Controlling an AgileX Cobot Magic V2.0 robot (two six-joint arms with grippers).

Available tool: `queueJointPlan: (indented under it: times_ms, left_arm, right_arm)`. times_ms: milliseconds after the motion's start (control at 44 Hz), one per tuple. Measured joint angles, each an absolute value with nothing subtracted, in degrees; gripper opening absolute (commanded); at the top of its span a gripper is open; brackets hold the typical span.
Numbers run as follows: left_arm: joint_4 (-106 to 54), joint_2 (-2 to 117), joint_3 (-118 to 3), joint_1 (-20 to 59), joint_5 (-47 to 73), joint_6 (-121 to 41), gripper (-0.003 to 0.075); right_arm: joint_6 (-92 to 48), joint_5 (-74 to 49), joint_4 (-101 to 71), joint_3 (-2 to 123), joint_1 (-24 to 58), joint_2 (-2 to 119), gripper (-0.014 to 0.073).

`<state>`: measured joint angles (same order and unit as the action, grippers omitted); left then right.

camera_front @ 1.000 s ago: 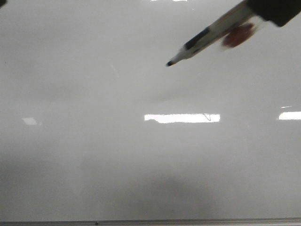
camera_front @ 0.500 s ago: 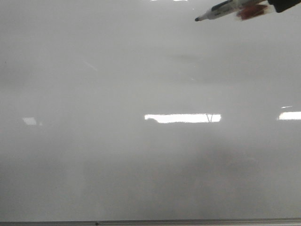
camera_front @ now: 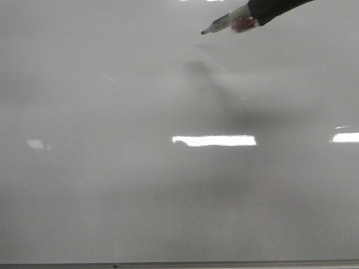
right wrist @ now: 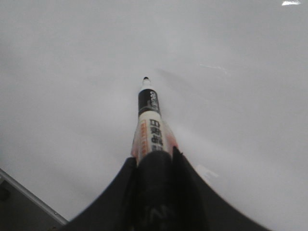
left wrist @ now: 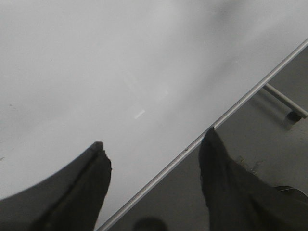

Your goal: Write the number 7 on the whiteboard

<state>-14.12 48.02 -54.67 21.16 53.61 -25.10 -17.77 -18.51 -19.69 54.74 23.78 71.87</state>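
The whiteboard point(camera_front: 112, 185) is a glossy pale grey board that fills the front view. No dark stroke of a number 7 shows on it. My right gripper point(camera_front: 253, 14) comes in from the top right and is shut on a white marker point(camera_front: 227, 23) with a black tip pointing left. In the right wrist view the gripper point(right wrist: 153, 159) clamps the marker point(right wrist: 150, 122), which points out over the board point(right wrist: 67, 72). The marker's shadow lies a little apart from its tip. My left gripper point(left wrist: 154, 149) is open and empty over the board's edge point(left wrist: 240, 101).
A thin grey metal edge point(camera_front: 179, 264) runs along the board's bottom. White light reflections point(camera_front: 213, 140) lie across the middle. In the left wrist view, a darker surface and a grey rod with a dark foot point(left wrist: 284, 102) lie beyond the edge.
The marker rose from mid-right to the top of the view, then its tip shifted left and slightly down. A broad shadow now lies on the board below it.
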Motion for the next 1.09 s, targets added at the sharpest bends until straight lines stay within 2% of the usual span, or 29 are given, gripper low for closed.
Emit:
queueJointPlan:
  times_ms: [250, 636, 1091]
  left_arm:
    - [-14.1, 48.0, -54.6, 21.2, 53.5, -25.1, 0.0398]
    - [-14.2, 48.0, -54.6, 21.2, 53.4, -25.1, 0.0398]
    - [-14.2, 48.0, -54.6, 21.2, 51.8, -25.1, 0.0398]
  right_arm:
    - [-17.8, -16.8, -19.7, 55.9, 23.4, 76.6, -0.0066]
    - [-18.0, -24.4, -18.7, 56.4, 13.4, 75.7, -0.0066]
    - [-20.1, -29.9, -17.9, 54.3, 14.4, 77.7, -0.0066]
